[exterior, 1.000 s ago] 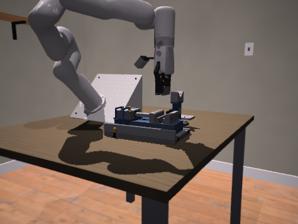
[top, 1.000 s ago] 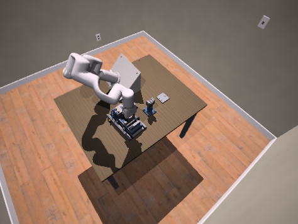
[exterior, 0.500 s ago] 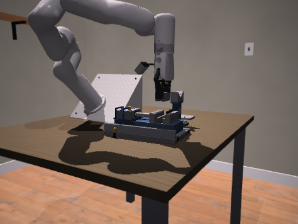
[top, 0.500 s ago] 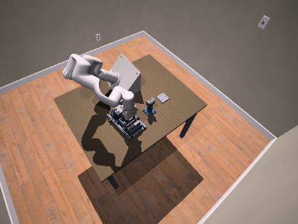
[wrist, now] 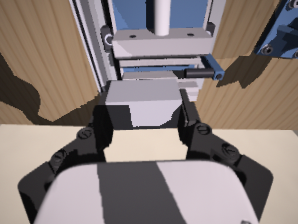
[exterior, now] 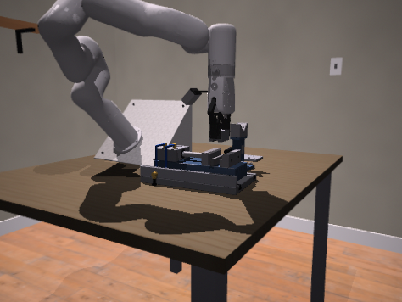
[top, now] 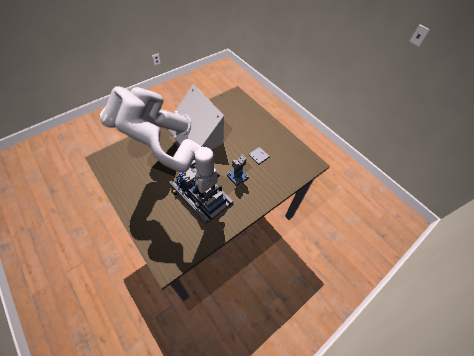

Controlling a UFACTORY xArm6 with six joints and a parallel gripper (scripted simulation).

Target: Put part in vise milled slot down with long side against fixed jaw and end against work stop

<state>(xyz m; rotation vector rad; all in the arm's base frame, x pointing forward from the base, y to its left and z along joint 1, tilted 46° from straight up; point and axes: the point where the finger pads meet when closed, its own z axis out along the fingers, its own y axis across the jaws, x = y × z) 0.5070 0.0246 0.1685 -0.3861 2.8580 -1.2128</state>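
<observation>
The gripper [wrist: 144,117] is clamped on the grey block [wrist: 142,104], one black finger [wrist: 102,131] on each side, standing fairly wide because the block fills the gap. The block hangs in the air above the vise [exterior: 199,170], clear of it. In the wrist view it sits over the near end of the vise, with the pale cylinder rod [wrist: 162,17] and a grey jaw at the far end and a short dark rod [wrist: 200,73] just beyond the block to the right. From the side, the gripper [exterior: 219,131] points straight down over the vise's open gap. The V-block [exterior: 238,132] stands just behind the vise, and the flat plate [top: 259,155] lies on the surface [exterior: 127,212] beyond that, bare.
</observation>
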